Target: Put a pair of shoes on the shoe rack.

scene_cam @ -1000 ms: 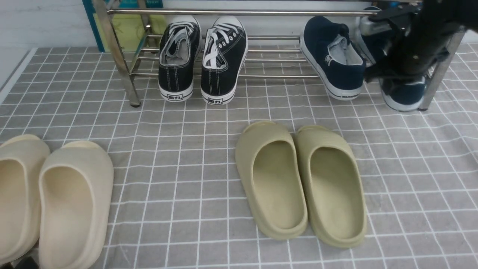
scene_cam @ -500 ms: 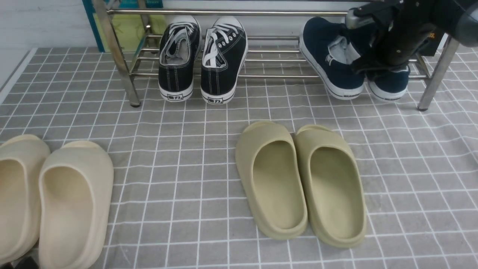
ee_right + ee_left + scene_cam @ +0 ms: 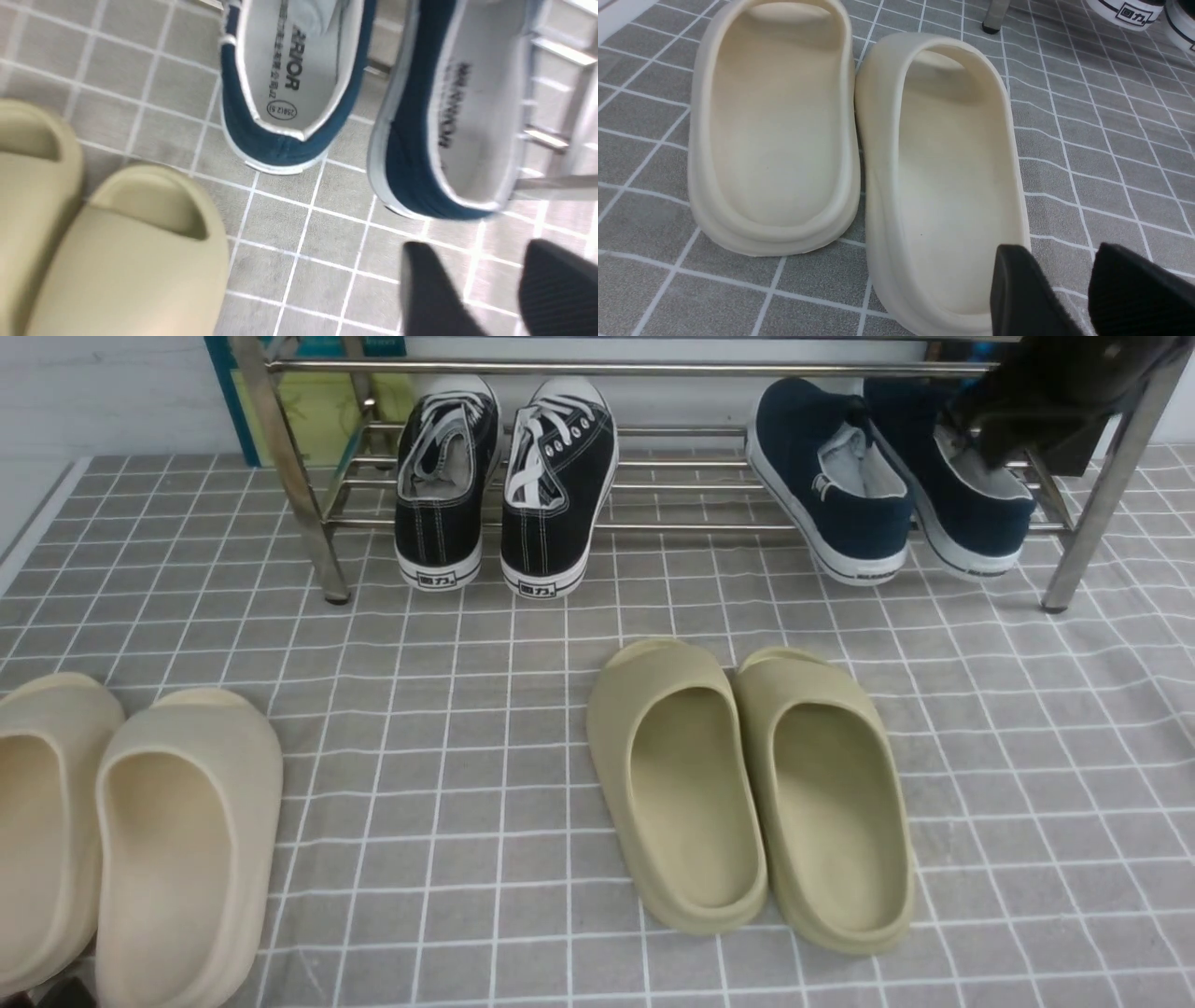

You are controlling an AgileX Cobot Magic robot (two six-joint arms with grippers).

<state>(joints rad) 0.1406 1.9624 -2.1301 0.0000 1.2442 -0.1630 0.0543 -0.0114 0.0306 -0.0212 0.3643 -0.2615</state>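
Navy-blue canvas slip-on shoes with white rubber soles (image 3: 831,495) lie side by side on the lower bars of the low chrome-tube shoe rack (image 3: 597,367), just beneath the right gripper (image 3: 476,261). Its fingers stand apart, holding nothing. The left gripper (image 3: 1057,261), likewise parted and holding nothing, hovers over a cream foam slipper (image 3: 952,154).

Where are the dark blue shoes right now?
In the front view, the pair of shoes rests side by side at the right end of the shoe rack, right of the black sneakers and behind the olive slippers.
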